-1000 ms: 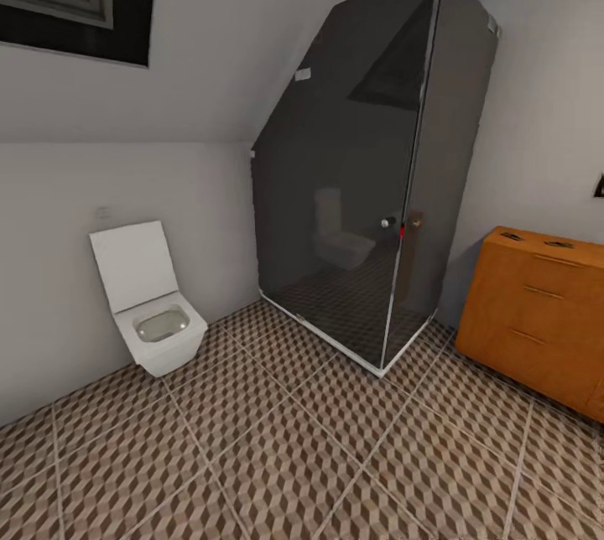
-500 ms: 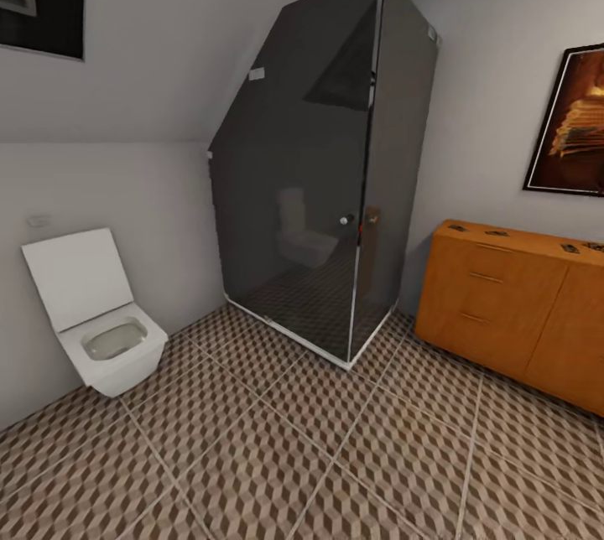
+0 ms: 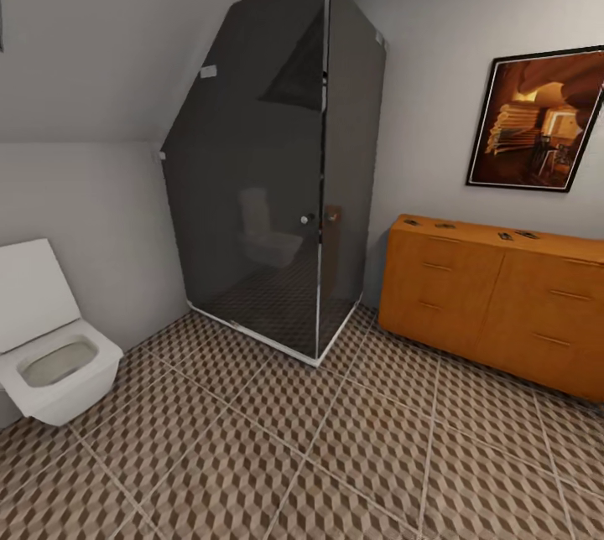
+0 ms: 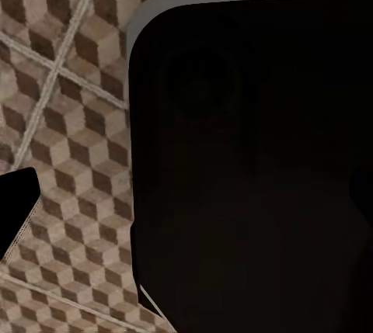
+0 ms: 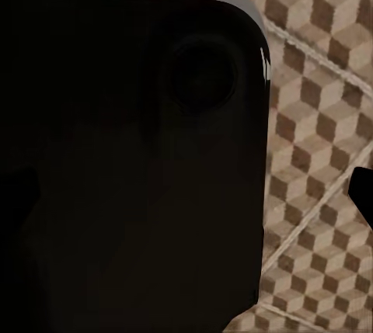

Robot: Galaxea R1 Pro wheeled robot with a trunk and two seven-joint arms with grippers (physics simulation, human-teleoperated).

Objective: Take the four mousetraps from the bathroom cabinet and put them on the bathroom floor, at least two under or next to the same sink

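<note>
Facing the cabinet (image 3: 495,305), we see the mousetraps (image 3: 444,225) small on its top; approaching carelessly could bump it or scatter them. We cannot tell how either arm's fingers stand.

Four mousetraps (image 3: 445,226) atop cabinet (image 3: 495,301), right of dark glass shower (image 3: 277,179); toilet (image 3: 50,355) left, on bathroom floor (image 3: 294,448)

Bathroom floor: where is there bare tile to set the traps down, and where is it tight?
The bathroom floor lies open in a broad patch bordered by the toilet, the shower enclosure and the cabinet. It narrows at the corner gap between shower and cabinet. The mousetraps sit spread along the cabinet top, with bare wood between them.
</note>
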